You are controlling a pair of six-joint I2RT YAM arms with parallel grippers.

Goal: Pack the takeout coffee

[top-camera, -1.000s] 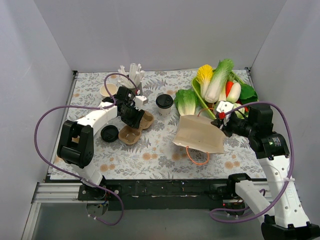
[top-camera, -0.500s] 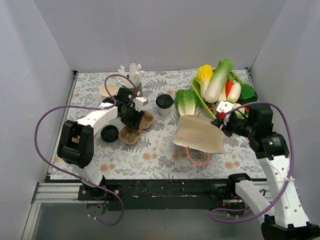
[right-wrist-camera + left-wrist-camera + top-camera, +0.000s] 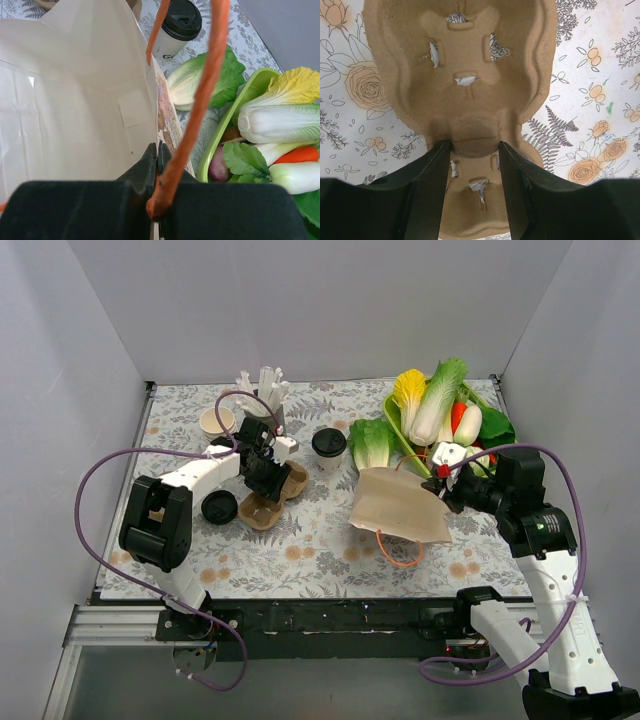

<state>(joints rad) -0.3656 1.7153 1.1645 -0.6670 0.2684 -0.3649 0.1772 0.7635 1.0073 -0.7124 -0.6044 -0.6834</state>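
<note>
The takeout coffee (image 3: 328,447) stood upright on the floral table cover (image 3: 300,552), untouched by either arm. We saw a small cream-white paper cup, tapering toward its base and capped with a round black lid. In the right wrist view the takeout coffee (image 3: 176,31) showed a raised rim on that lid, a moulded sip spout and dark printing on the cup wall, too partial for us to read. It sat between the pulp cup carrier (image 3: 272,496) on its left and a leafy green cabbage (image 3: 372,443) on its right, just beyond the mouth of the paper bag (image 3: 400,508).

The left gripper (image 3: 268,475) was partly closed, and in its own camera the left gripper (image 3: 472,145) had its fingers on either side of the narrow waist of the cup carrier (image 3: 465,65), closing on it. The right gripper (image 3: 441,486) was fully closed; seen from its wrist, the right gripper (image 3: 157,156) pinched the upper edge of the paper bag (image 3: 75,100), which stood upright with its mouth open upward. The bag's orange handle (image 3: 202,95) ran up across that view.

A loose black lid (image 3: 218,507) lay just left of the carrier, a lidless cup (image 3: 217,421) stood at the far left, and a green tray (image 3: 243,95) of vegetables sat to the right.
</note>
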